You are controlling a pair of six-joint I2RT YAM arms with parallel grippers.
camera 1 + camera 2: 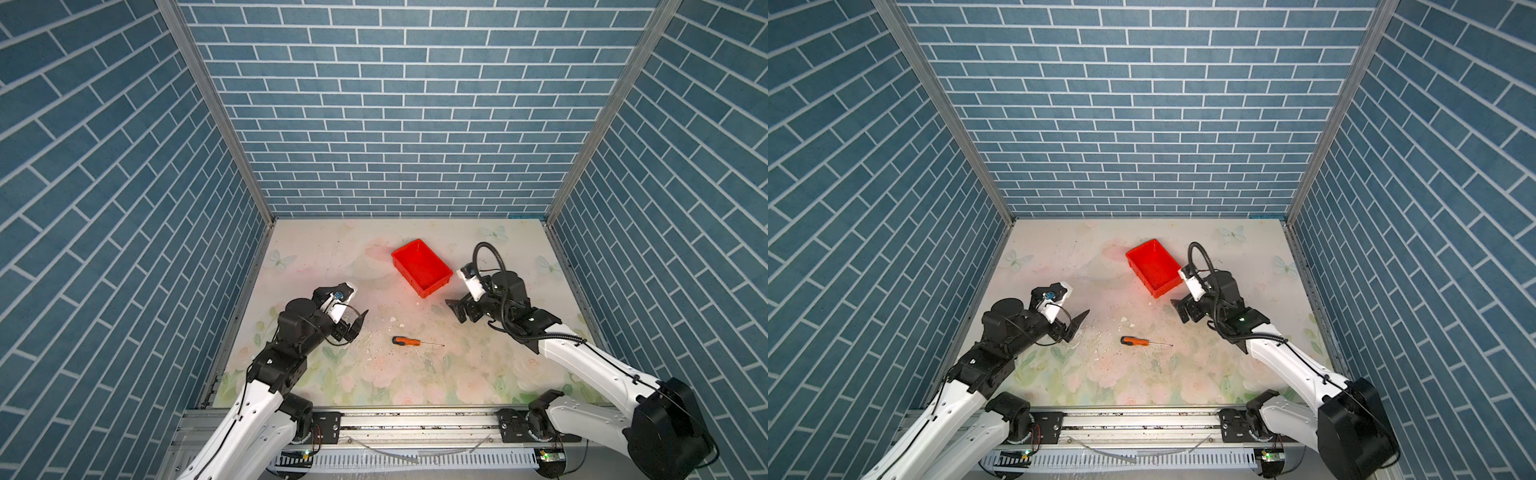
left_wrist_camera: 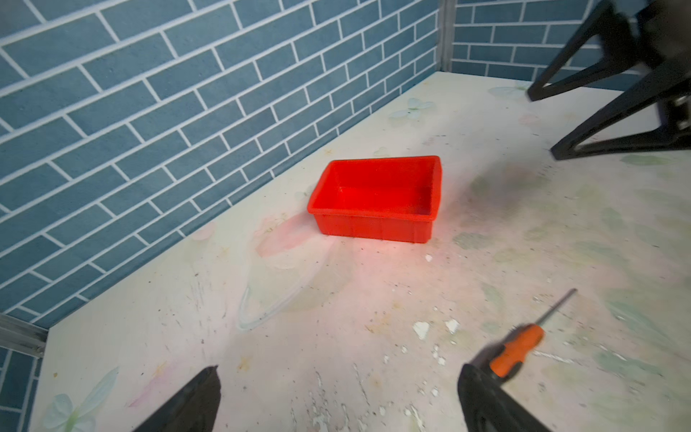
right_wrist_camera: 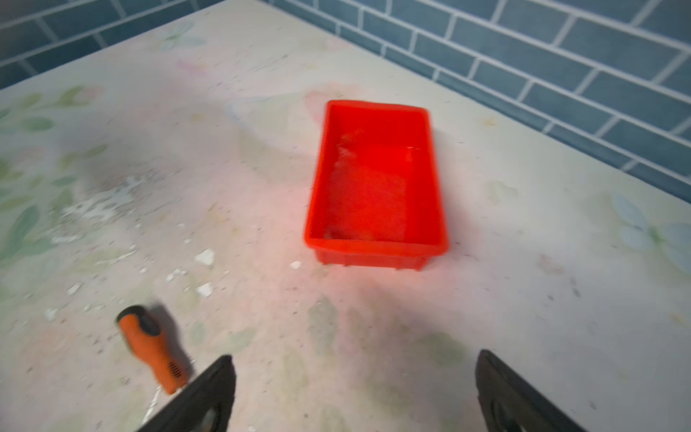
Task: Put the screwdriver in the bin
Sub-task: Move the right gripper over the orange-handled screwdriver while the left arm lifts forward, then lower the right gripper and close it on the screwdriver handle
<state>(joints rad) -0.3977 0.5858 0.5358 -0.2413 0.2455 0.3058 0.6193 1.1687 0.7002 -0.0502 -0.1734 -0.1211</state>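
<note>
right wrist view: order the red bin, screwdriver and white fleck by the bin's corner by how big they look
1. red bin
2. screwdriver, only its orange handle showing; nearer the camera yet clearly smaller
3. white fleck, by far the smallest

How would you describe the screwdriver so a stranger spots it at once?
Start at the flowery tabletop. In front of the red bin, nearer the camera, the screwdriver lies flat. Only it has an orange handle and thin dark shaft.

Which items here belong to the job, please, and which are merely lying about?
Job: small orange-handled screwdriver with thin dark metal shaft; shallow rectangular bright red plastic bin, empty.
Lying about: small white flakes on the floral-printed tabletop.
</note>
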